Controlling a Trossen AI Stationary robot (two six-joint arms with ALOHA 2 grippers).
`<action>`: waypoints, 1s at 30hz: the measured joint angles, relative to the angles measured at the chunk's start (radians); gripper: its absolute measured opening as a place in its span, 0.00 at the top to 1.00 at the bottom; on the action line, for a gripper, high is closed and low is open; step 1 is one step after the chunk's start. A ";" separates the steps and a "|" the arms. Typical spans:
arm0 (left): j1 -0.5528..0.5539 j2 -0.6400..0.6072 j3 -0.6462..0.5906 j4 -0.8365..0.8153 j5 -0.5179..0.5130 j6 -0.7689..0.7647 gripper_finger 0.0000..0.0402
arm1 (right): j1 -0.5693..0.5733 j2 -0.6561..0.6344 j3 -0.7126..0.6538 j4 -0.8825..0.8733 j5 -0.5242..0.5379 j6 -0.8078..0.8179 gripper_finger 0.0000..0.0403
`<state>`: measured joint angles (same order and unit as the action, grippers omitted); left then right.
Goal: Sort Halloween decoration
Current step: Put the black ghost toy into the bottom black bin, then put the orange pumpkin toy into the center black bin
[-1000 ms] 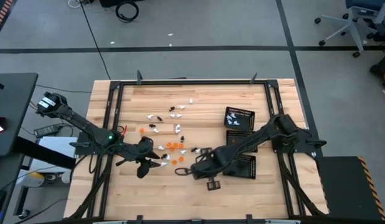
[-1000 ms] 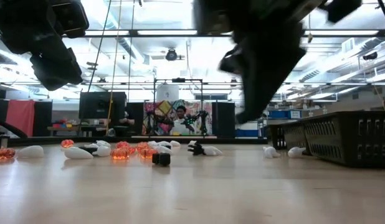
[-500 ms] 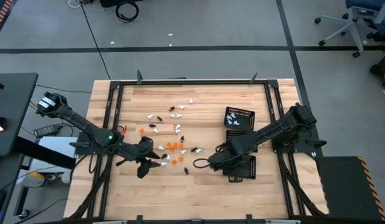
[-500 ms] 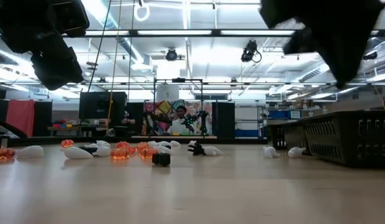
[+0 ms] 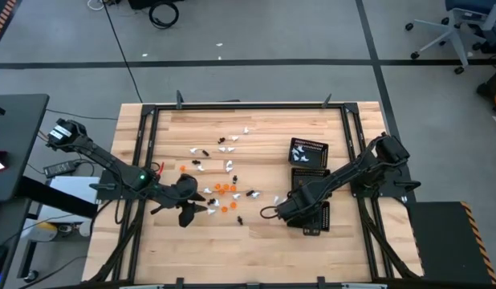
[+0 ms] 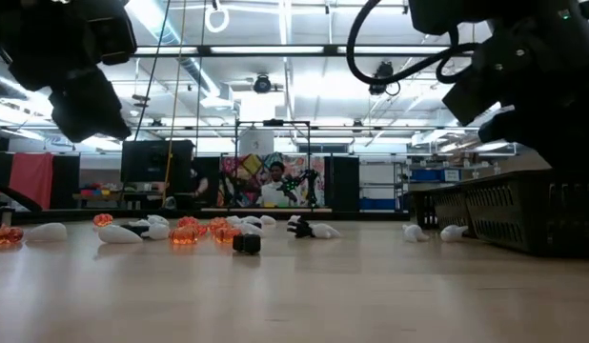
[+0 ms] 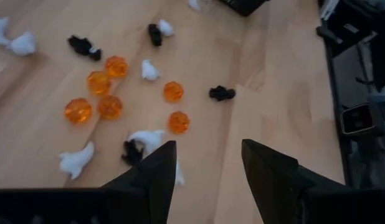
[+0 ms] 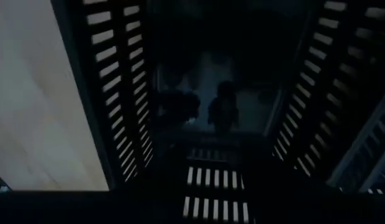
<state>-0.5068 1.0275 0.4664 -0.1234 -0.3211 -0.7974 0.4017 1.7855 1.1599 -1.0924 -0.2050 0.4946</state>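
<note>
White, orange and black trinkets scatter the wooden desk. Left end effector hovers released; right end effector, state indiscernible, over a mesh tray.

The wooden bench sits inside a black metal frame. Three square black mesh trays stand in a row near its right edge: the far tray, a middle tray just beside it, and a near tray. In the low view the trays line the bench's right side. Past the far edge, on the grey floor, a coiled black cable lies, and an office chair stands toward the right. Far across the room a person sits behind a desk.
</note>
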 joint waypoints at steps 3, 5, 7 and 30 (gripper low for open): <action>0.000 0.000 0.000 -0.013 -0.001 -0.019 0.52 | 0.000 0.000 0.005 -0.005 -0.011 0.006 0.56; 0.000 0.000 0.000 0.006 0.002 -0.017 0.52 | 0.000 0.000 0.024 -0.014 -0.026 0.008 0.54; 0.000 0.000 0.000 0.039 0.012 0.010 0.52 | 0.000 0.000 0.053 -0.039 -0.025 0.011 0.53; -0.002 0.000 0.000 0.135 0.028 -0.065 0.52 | 0.008 0.012 0.249 0.467 0.408 0.081 0.54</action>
<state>-0.5083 1.0275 0.4664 0.0120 -0.2927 -0.8627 0.4095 1.7973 1.4093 -0.6254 0.2034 0.5758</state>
